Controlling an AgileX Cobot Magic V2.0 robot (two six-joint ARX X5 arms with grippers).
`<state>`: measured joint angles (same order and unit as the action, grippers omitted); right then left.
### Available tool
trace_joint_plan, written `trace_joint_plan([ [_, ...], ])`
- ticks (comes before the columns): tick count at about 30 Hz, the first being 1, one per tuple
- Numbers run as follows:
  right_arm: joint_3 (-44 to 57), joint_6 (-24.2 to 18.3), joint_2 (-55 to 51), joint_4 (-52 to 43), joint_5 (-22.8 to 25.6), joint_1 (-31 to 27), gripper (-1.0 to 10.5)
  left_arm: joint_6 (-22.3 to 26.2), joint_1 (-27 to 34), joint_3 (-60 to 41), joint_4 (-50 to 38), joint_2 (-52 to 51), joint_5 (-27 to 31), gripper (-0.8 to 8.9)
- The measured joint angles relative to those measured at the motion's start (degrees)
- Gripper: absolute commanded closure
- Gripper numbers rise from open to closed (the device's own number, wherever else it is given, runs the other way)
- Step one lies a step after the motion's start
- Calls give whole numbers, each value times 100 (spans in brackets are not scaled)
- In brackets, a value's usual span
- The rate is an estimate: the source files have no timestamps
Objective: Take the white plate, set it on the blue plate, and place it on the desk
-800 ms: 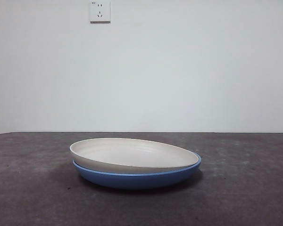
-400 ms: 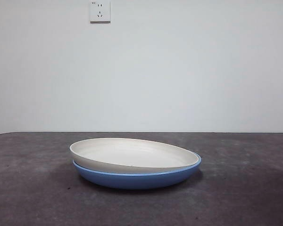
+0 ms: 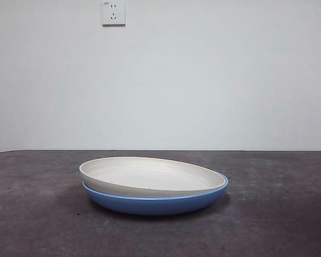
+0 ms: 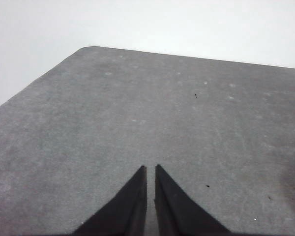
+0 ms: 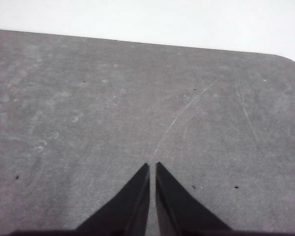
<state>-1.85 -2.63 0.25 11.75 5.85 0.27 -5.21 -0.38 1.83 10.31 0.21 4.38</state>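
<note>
The white plate [image 3: 150,175] sits nested in the blue plate [image 3: 156,202], and the pair rests on the desk [image 3: 37,214] in the middle of the front view. The white plate lies tilted: one side of its rim rides above the blue rim, while the opposite side sinks inside it, so a thin band of blue rim shows past the cream edge there. A faint shadow spreads on the tabletop around the stack. A white wall socket [image 3: 113,12] hangs on the pale wall behind.

Neither gripper is near the plates, and neither appears in the front view. The left gripper [image 4: 150,169] has its two black jaws pressed almost together, only a thin slit between the tips, pinching nothing. Ahead of those tips lies bare mottled desk [image 4: 152,108] running out to a rounded corner, with no plate in front of this gripper. The right gripper [image 5: 152,167] stands the same way, jaws drawn close with a narrow slit and nothing between them. Ahead of it is bare desk [image 5: 113,98] marked by a thin pale scratch [image 5: 187,109] curving away from the tips, again with no plate in sight
</note>
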Motion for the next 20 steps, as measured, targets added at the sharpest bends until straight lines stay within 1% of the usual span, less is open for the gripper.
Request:
trace_joint_plan([
  [20,77,-55,0,-223,2,0,929,0,0,0,0,0,0,786],
])
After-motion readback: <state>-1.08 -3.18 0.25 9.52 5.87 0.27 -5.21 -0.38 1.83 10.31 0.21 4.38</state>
